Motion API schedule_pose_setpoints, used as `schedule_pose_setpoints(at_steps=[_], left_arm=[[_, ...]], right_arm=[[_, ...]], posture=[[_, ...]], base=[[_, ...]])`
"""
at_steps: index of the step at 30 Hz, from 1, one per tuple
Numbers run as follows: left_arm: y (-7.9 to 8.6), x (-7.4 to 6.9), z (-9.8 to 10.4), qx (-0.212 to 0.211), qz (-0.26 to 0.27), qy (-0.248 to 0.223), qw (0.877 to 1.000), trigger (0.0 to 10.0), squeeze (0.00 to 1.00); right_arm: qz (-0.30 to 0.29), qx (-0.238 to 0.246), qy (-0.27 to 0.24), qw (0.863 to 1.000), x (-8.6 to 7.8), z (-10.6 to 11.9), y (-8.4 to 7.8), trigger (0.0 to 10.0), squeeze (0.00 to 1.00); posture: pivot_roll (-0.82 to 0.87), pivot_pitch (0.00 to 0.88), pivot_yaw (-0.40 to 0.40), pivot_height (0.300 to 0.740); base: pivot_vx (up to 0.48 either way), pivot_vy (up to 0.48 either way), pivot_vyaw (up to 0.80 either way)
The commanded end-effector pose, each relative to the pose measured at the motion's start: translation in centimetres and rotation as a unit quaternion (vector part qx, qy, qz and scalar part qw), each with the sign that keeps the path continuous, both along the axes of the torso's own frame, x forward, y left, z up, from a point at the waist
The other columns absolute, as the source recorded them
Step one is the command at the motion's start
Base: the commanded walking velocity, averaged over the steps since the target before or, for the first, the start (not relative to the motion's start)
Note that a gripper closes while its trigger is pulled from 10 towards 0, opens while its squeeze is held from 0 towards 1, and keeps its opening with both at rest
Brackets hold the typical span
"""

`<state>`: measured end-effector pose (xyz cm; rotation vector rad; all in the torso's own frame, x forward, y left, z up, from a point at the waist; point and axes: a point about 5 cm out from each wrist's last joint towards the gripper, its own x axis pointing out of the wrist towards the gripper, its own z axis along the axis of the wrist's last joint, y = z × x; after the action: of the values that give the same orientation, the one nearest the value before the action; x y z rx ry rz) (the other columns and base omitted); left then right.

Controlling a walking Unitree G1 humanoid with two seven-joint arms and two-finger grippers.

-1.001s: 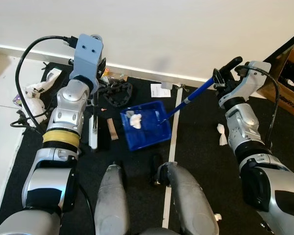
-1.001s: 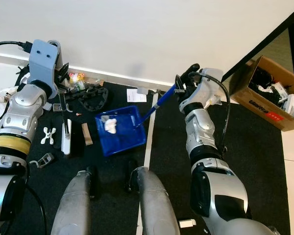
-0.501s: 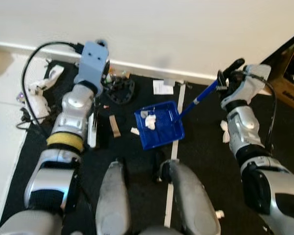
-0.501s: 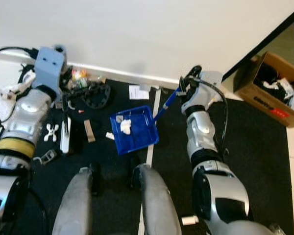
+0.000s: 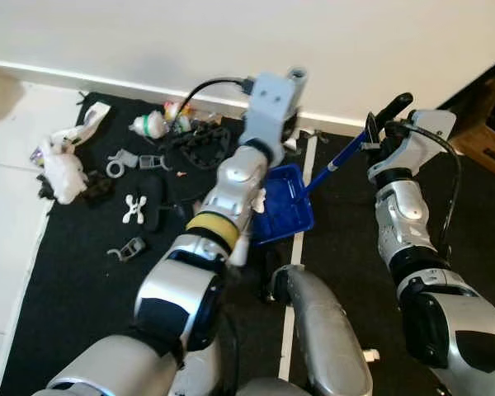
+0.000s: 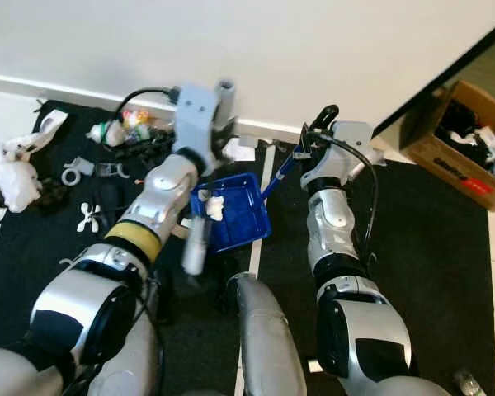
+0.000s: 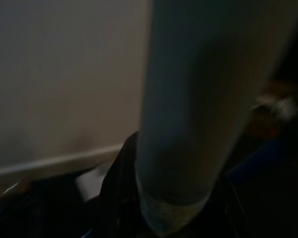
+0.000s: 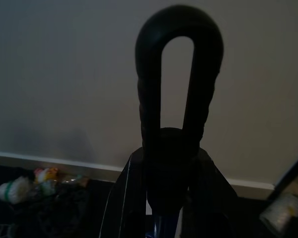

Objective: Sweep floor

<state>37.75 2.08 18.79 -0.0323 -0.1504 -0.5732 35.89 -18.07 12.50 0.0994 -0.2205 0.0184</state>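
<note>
1. Resting on the black mat (image 5: 74,289), a blue dustpan (image 6: 239,216) is seen near the centre of the head views, with crumpled white paper (image 6: 214,206) lying in its tray.
2. A blue handle (image 5: 338,158) is seen rising from the dustpan toward 2 o'clock, and its black looped grip (image 8: 178,84) is clamped by the right gripper (image 5: 378,132), whose fingers are closed on it.
3. The left arm (image 6: 161,206) is stretched across the middle of the scene toward 12 o'clock, partly covering the dustpan's near-left corner.
4. The left gripper (image 5: 290,125) is placed just beyond the dustpan, close to the white baseboard (image 5: 82,78); whether its fingers are open or closed cannot be told, though a pale grey pole (image 7: 188,114) is shown very close in the left wrist view, blurred and dark.
5. A blurred pale cylinder (image 6: 194,246) is seen beside the left forearm at the dustpan's 8 o'clock side.
6. Small clutter (image 5: 136,210) is scattered on the mat toward 10 o'clock: white and grey plastic pieces, a black chain-like part (image 5: 200,142) and colourful scraps near the wall.
7. A crumpled white bag (image 5: 62,165) is found at 9 o'clock, at the mat's edge beside the pale floor (image 5: 4,247).
8. A white tape line (image 5: 293,272) is run along the mat past the dustpan's 5 o'clock side.
9. A cardboard box (image 6: 462,140) is placed at 2 o'clock, well apart from the dustpan.
</note>
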Motion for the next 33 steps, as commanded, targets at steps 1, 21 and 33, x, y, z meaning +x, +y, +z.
schedule_pose_setpoints(at_steps=[1, 21, 33], left_arm=[[-4.7, -1.5, 1.5, -0.064, -0.060, 0.000, 0.996, 10.0, 0.00], [15.9, 1.6, -1.6, 0.291, 0.088, 0.004, 0.953, 10.0, 0.00], [30.6, -0.5, 4.8, 0.648, 0.327, -0.064, 0.685, 10.0, 0.00]], right_arm=[[-0.004, 0.007, 0.083, 0.997, -1.5, -3.8, -0.3, 0.0, 0.00], [0.002, 0.025, 0.062, 0.998, -1.5, -3.3, -0.5, 0.0, 0.00], [0.008, 0.039, 0.064, 0.997, -2.5, -4.4, 0.0, 0.0, 0.00]], posture=[[0.01, 0.473, -0.072, 0.740], [0.01, 0.356, -0.082, 0.740], [0.00, 0.357, -0.076, 0.740]], base=[[0.000, 0.000, 0.00], [0.000, 0.000, 0.00], [0.000, 0.000, 0.00]])
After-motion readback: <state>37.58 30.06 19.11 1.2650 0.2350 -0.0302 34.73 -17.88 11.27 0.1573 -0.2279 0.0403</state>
